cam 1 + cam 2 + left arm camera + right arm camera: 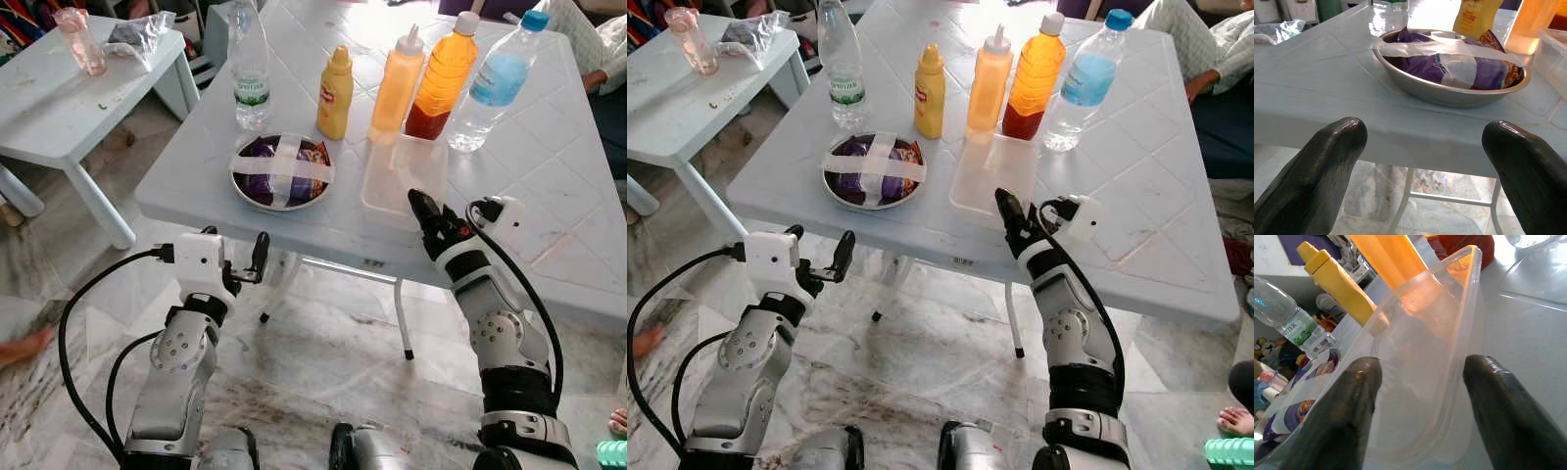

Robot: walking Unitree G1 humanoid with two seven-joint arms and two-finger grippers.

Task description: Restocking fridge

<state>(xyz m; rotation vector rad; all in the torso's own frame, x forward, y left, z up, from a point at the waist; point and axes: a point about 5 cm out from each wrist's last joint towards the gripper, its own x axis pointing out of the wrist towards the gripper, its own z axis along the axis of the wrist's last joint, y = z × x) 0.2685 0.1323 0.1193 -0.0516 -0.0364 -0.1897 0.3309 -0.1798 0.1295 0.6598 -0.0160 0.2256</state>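
Observation:
On the white tiled table stands a steel bowl of purple snack packets crossed with white tape. Behind it are a yellow mustard bottle, an orange squeeze bottle, a juice bottle and two water bottles. An empty clear plastic container lies near the front edge. My right gripper hovers open at the container's near end. My left gripper is open, just in front of the table edge, facing the bowl.
A small white table at the left carries a pink cup and a plastic bag. A person sits at the far right. The table's thin legs stand on marble floor.

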